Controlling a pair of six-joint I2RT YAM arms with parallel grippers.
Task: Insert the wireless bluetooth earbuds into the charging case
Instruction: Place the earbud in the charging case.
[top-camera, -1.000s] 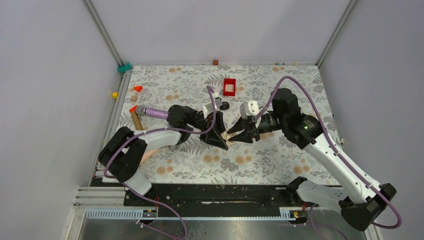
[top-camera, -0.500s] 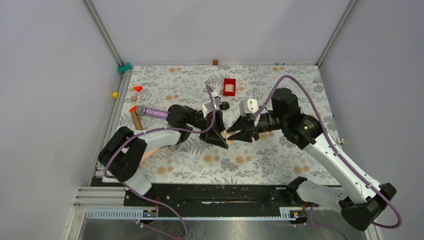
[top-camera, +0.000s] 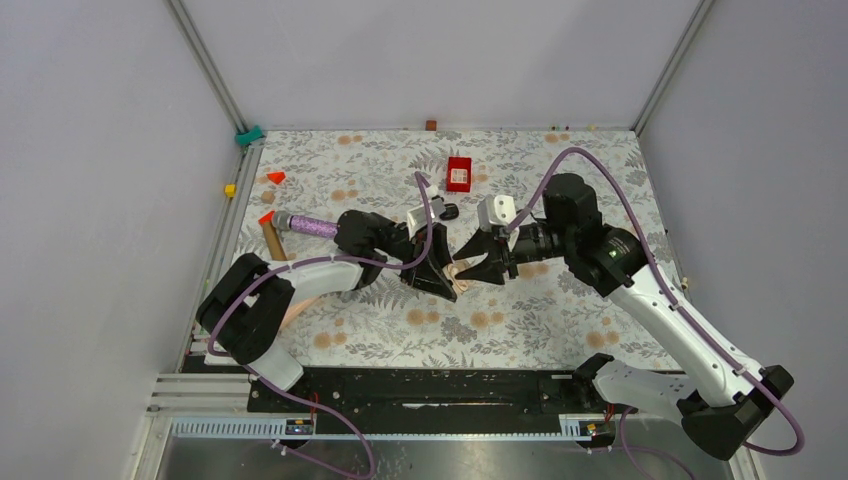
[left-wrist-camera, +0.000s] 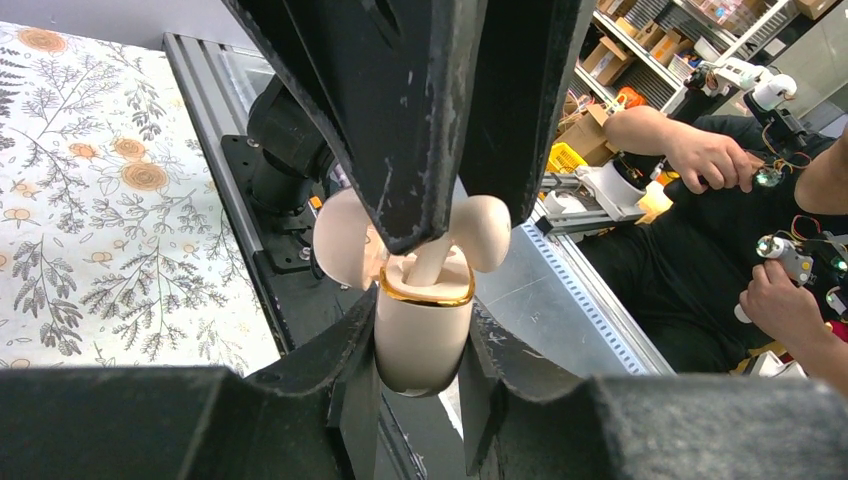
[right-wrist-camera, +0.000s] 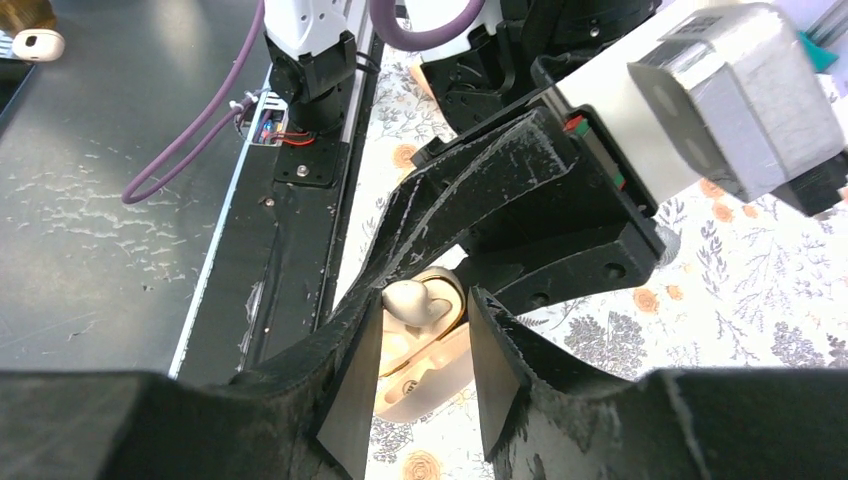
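A cream charging case (left-wrist-camera: 422, 335) with a gold rim is held upright between the fingers of my left gripper (left-wrist-camera: 420, 360), which is shut on its body. Its lid (left-wrist-camera: 343, 240) hangs open to the left. A cream earbud (left-wrist-camera: 483, 228) stands with its stem down in the case's well. My right gripper (right-wrist-camera: 425, 330) reaches in from the opposite side, jaws a little apart around that earbud (right-wrist-camera: 420, 300), with a gap on its right side. From above, both grippers meet at mid-table over the case (top-camera: 456, 270). A second earbud is hidden.
A red box (top-camera: 459, 173) lies at the back of the flowered mat, a small black rounded object (top-camera: 449, 211) nearer. At left are a purple tube (top-camera: 305, 225), a brown block (top-camera: 272, 240), two orange wedges (top-camera: 275, 177) and a yellow cube (top-camera: 230, 189).
My right gripper's jaws have widened slightly around the earbud and the gripper has edged up and toward the back. The left gripper keeps its hold on the case.
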